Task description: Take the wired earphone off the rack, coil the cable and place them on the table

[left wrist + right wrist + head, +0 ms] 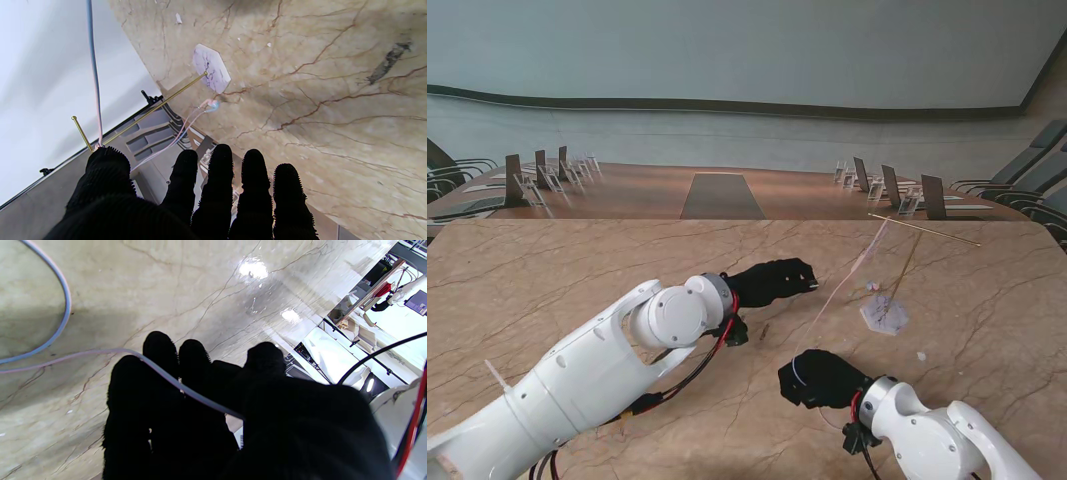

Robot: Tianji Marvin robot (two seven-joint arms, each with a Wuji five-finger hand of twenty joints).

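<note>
The rack (895, 283) is a thin gold rod on a pale hexagonal base (884, 314), to the right of the table's middle, with a gold crossbar (927, 230) on top. The pinkish earphone cable (847, 280) slants down from the crossbar to my right hand (822, 378), which is shut on it. In the right wrist view the cable (186, 391) crosses the fingers (160, 350) and runs under the thumb. An earbud (212, 106) hangs low near the base (211, 68). My left hand (772, 280) hovers left of the cable, fingers (218, 173) straight and apart, holding nothing.
Small white scraps (921, 355) lie on the marble table (547, 270) near the rack, and a small dark speck (764, 330) lies between my hands. Beyond the far edge stands a long conference table (717, 195) with chairs.
</note>
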